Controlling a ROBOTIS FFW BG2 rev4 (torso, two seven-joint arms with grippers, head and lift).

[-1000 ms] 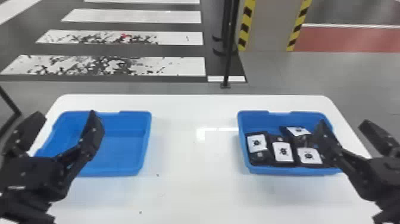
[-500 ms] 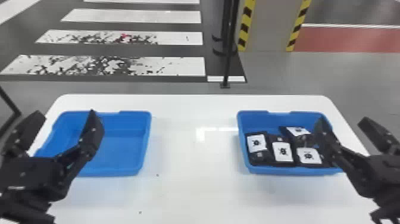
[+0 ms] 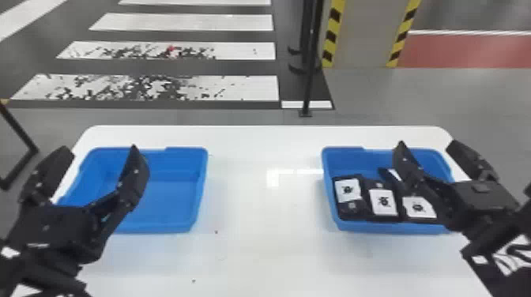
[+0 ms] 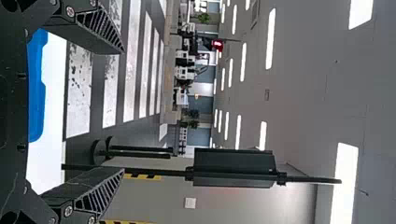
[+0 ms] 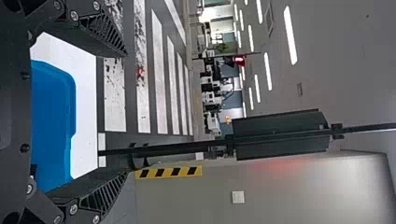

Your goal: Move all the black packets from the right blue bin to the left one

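Observation:
My left gripper point(image 3: 102, 152) stands open over the left part of the left blue bin point(image 3: 199, 189), which holds nothing that I can see. In the left wrist view, the left gripper point(image 4: 123, 111) has its fingers wide apart with nothing between them. Over the right side of the right blue bin point(image 3: 328, 189) my right gripper point(image 3: 427, 143) is open and partly hides the contents. Several black packets with white labels lie there, among them a left packet point(image 3: 350, 209), a middle packet point(image 3: 382, 183) and a right one point(image 3: 418, 207). The right wrist view shows the right gripper point(image 5: 126, 112) spread and unloaded.
Both bins rest on a white table point(image 3: 260, 237), apart from each other with bare tabletop between. Beyond the far table edge a black post point(image 3: 310, 79) stands on the floor, beside a column with yellow and black stripes point(image 3: 332, 35).
The right arm has shifted clearly sideways; its gripper stays open over the right bin. The left arm, bins and packets look unchanged.

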